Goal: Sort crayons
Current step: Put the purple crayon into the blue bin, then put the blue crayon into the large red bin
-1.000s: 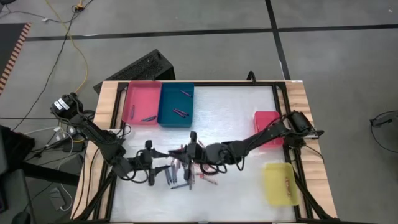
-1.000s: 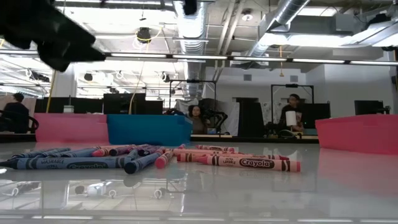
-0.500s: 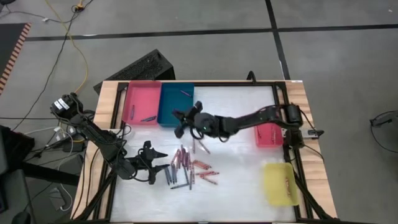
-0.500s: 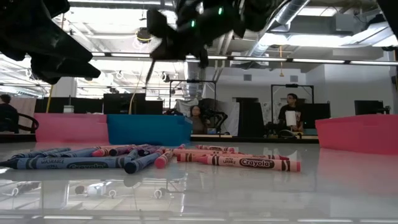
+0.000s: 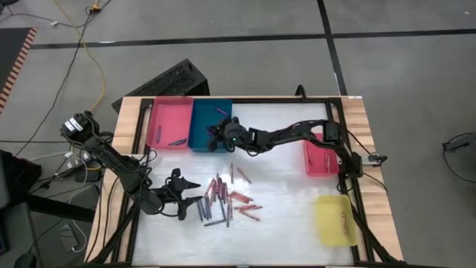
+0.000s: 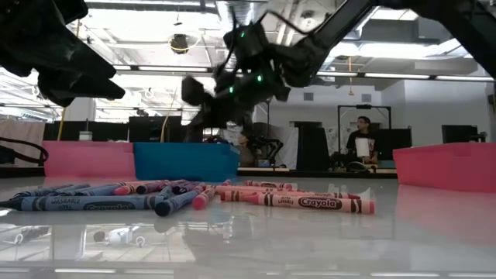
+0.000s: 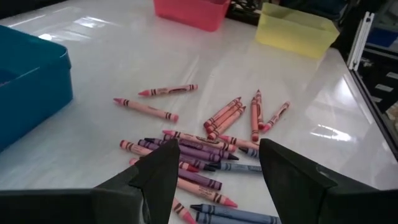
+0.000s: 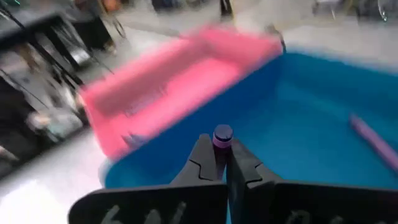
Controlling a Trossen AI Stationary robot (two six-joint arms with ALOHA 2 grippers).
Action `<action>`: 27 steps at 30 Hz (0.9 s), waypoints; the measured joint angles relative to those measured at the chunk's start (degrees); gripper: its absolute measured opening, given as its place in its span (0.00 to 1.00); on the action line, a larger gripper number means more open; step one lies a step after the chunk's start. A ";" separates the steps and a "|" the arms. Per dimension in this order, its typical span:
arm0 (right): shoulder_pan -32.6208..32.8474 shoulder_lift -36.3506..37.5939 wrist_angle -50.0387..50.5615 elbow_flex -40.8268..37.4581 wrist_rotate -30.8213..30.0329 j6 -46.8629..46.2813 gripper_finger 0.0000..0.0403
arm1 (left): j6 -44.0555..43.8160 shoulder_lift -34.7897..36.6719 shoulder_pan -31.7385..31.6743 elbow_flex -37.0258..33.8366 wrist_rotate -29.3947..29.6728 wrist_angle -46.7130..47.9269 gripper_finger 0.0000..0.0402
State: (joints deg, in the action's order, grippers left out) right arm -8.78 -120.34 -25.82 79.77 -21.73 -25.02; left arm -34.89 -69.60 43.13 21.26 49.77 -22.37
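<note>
Hovering over the blue tray (image 5: 210, 126), the right pincer (image 8: 219, 155) is clenched on a purple crayon (image 8: 222, 136), its tip poking up between the fingers. A second purple crayon (image 8: 372, 140) lies inside that tray, the pink tray (image 5: 168, 121) just beside it. Over at the desk's (image 5: 282, 231) left, the left pincer (image 7: 214, 165) hangs released above the scattered crayons (image 7: 205, 146), fingers spread wide, touching none
</note>
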 joint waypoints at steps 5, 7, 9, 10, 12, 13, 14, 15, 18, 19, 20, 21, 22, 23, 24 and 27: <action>-0.02 -2.28 2.23 0.47 -0.07 -2.00 0.04 | -1.77 0.00 -0.01 0.00 -0.71 0.79 0.52; 0.00 -2.75 2.79 1.27 -0.26 -1.92 0.07 | -2.15 0.00 -0.02 0.00 -1.47 0.93 0.52; 0.02 -2.75 3.57 2.02 -0.51 -1.61 0.10 | -2.23 0.00 -0.02 0.00 -1.45 1.18 0.52; 0.01 -2.75 4.77 2.63 -0.50 -1.51 0.12 | -2.23 0.00 -0.02 0.00 -1.43 1.14 0.52; -0.19 -2.75 7.84 3.80 -0.49 -1.27 0.16 | -2.24 0.00 -0.02 0.00 -1.48 1.16 0.52; -0.32 -2.75 9.47 4.62 -0.47 -0.68 0.18 | -2.25 0.00 -0.02 0.00 -1.50 1.16 0.52; -0.36 -2.77 10.74 5.58 -0.47 -0.21 0.19 | -2.25 0.00 -0.02 0.00 -1.51 1.20 0.52; -0.39 -2.77 12.19 6.61 -0.43 -0.04 0.21 | -2.25 0.00 -0.02 0.00 -1.50 1.25 0.52; -0.54 -2.77 17.54 11.10 1.25 1.40 0.26 | -2.25 0.00 -0.02 0.00 -1.54 1.32 0.52; -0.61 -2.75 19.97 13.05 2.06 2.37 0.27 | -2.29 0.00 -0.02 0.00 -1.64 1.35 0.52; -0.62 -2.58 23.24 15.38 2.91 3.32 0.28 | -2.53 0.00 -0.02 0.00 -2.03 1.37 0.52; -0.57 -2.42 26.90 18.06 3.77 4.37 0.30 | -2.95 0.00 -0.02 0.00 -2.29 1.48 0.52; -0.43 -2.18 30.76 21.11 4.47 5.22 0.30 | -3.45 0.00 -0.02 0.00 -2.75 1.53 0.52; -0.24 -1.70 35.48 24.44 4.71 5.71 0.31 | -4.03 0.00 -0.02 0.00 -3.08 1.51 0.52; -0.08 -1.36 40.51 28.04 4.69 6.25 0.31 | -4.55 0.00 -0.02 0.00 -3.24 1.51 0.52; 0.70 -1.11 54.46 39.82 3.54 7.67 0.32 | -5.38 0.00 -0.02 -0.02 -4.34 1.55 0.52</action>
State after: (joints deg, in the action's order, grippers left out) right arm -8.08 -121.45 28.64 119.59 -18.19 -17.35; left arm -40.28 -69.60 43.11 21.24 45.42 -20.82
